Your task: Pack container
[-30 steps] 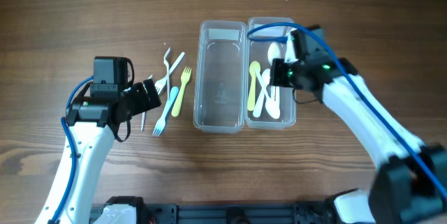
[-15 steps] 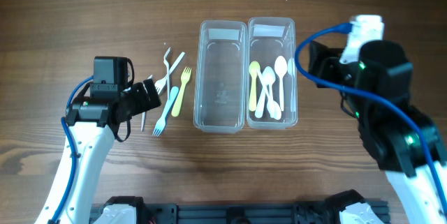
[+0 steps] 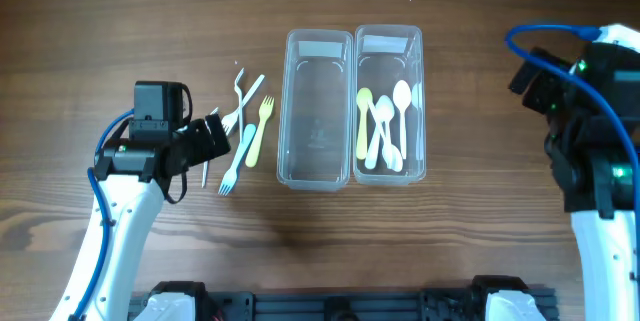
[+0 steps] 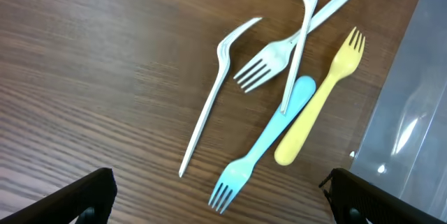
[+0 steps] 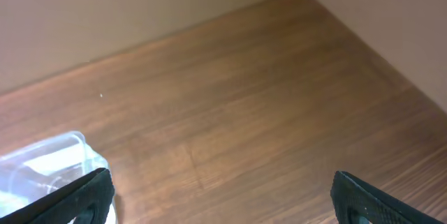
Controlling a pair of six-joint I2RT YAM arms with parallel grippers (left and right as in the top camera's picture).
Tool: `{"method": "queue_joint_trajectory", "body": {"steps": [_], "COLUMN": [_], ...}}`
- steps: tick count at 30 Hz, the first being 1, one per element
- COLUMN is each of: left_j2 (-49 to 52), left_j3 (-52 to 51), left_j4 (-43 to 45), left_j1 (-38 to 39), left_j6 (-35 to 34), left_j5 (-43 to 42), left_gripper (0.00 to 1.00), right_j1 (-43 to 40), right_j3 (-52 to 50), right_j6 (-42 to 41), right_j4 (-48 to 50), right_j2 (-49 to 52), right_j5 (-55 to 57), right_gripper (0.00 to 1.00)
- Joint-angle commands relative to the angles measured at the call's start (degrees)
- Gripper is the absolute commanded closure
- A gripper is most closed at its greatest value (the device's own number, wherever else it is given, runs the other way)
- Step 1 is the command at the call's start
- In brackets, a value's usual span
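Two clear containers stand side by side mid-table. The left container holds nothing; the right container holds several spoons, white and yellow. Left of them lie a yellow fork, a blue fork and white forks. My left gripper hovers open just left of the forks; the left wrist view shows the blue fork, the yellow fork and a white fork beyond its open gripper. My right gripper is open and empty, well right of the containers.
In the right wrist view the open gripper faces bare wood, with a corner of the right container at the lower left and a wall behind the table. The empty container's edge shows at the right of the left wrist view.
My right arm has pulled back from over the spoon container to the far right, and its gripper has opened. A white spoon now lies among the others. The left arm has not moved.
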State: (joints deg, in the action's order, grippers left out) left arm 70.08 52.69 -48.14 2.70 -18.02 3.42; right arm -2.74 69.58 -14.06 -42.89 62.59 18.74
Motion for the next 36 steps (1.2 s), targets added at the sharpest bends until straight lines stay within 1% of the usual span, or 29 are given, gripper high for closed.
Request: {"method": "queue_joint_trajectory", "body": {"steps": [1,3,7,21,25,27,28,29,30,32,34,36], "left_j2": [0.1,0.1,0.1,0.1,0.1,0.1,0.1,0.1,0.1,0.1,0.1,0.1], "left_j3": [1.0,1.0,1.0,1.0,1.0,1.0,1.0,1.0,1.0,1.0,1.0,1.0], "left_j4": [-0.5,-0.3,-0.4,-0.3,1.1,1.1,1.0,0.8,0.5,0.5,0.5,0.5], "left_j1": [-0.4,-0.3,-0.4,-0.4,-0.3,-0.3,-0.3,-0.4,-0.4,-0.3,-0.3,-0.4], "left_j6": [1.1,1.1,1.1,1.1,1.1,1.1,1.1,1.1,1.1,1.1,1.1,1.1], "left_j5": [-6.0,-8.0,-8.1,-8.1,-8.1,-8.1,-8.1,-8.1,-8.1,-8.1,-8.1,-8.1], "left_gripper": [0.00,0.00,0.00,0.00,0.00,0.00,0.00,0.00,0.00,0.00,0.00,0.00], "right_j1": [-0.2,-0.2,-0.2,-0.2,-0.2,-0.2,-0.2,-0.2,-0.2,-0.2,-0.2,-0.2], "right_j3": [0.2,0.2,0.2,0.2,0.2,0.2,0.3,0.4,0.5,0.5,0.5,0.5], "right_j6": [-0.9,-0.9,-0.9,-1.0,-1.0,-0.8,1.2,3.2,4.7,5.2,5.2,6.9], "right_j4": [-1.0,-1.0,-1.1,0.0,0.0,1.0,2.4,3.7,5.9,9.5,10.3,8.5], "right_j2": [3.2,5.3,8.7,9.2,9.2,9.2,8.7,7.4,4.0,-4.1,-14.0,-20.2], "right_j5": [1.4,1.4,1.4,1.4,1.3,-3.3,-3.4,-3.4,-3.8,-7.7,-12.0,-14.9], "right_gripper": [0.00,0.00,0.00,0.00,0.00,0.00,0.00,0.00,0.00,0.00,0.00,0.00]}}
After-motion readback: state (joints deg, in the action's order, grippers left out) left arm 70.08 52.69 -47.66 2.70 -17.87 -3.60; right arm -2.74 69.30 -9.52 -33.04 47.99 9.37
